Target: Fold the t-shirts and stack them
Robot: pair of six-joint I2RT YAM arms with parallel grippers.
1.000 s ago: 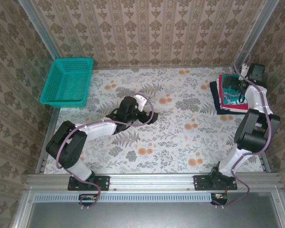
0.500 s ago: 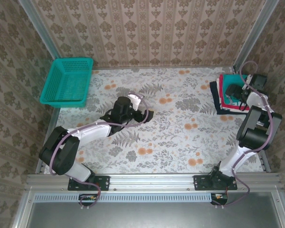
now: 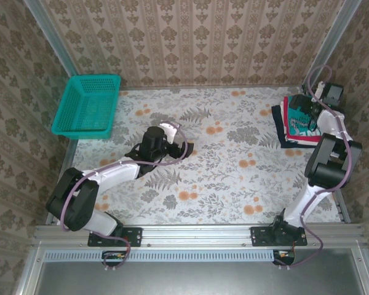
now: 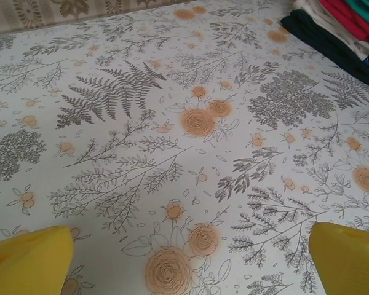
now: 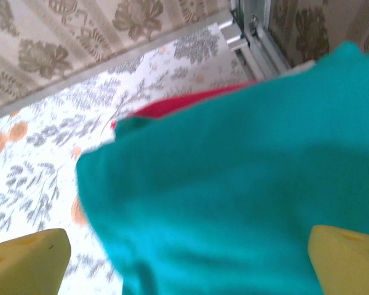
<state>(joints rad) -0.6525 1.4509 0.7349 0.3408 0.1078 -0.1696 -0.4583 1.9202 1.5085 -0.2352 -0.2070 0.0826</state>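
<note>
T-shirts (image 3: 298, 128): one folded stack in the far-right corner of the floral-printed bench (image 3: 234, 184). The teal-green cloth tee with white chest print (image 3: 304, 123) is on top, the folded red cloth tee (image 3: 286, 117) is under it, and the dark navy cloth tee (image 3: 277, 123) is at the bottom.
Right tool (image 3: 302, 106): right over the stack's far end, yellow fingertips (image 5: 24, 252) spread wide and gripping nothing, with teal cloth close beneath.
Left tool (image 3: 183, 149): out at mid-bench, jaws apart and empty, bare bench below.
Bearing: from the left tool the stack lies well apart, off to the right and farther back, so the right arm is plainly nearer.
Long axis: it looks to run near-to-far along the right wall, slightly skewed.
Heading: the collar end cannot be told, as the right tool covers the far edge.
</note>
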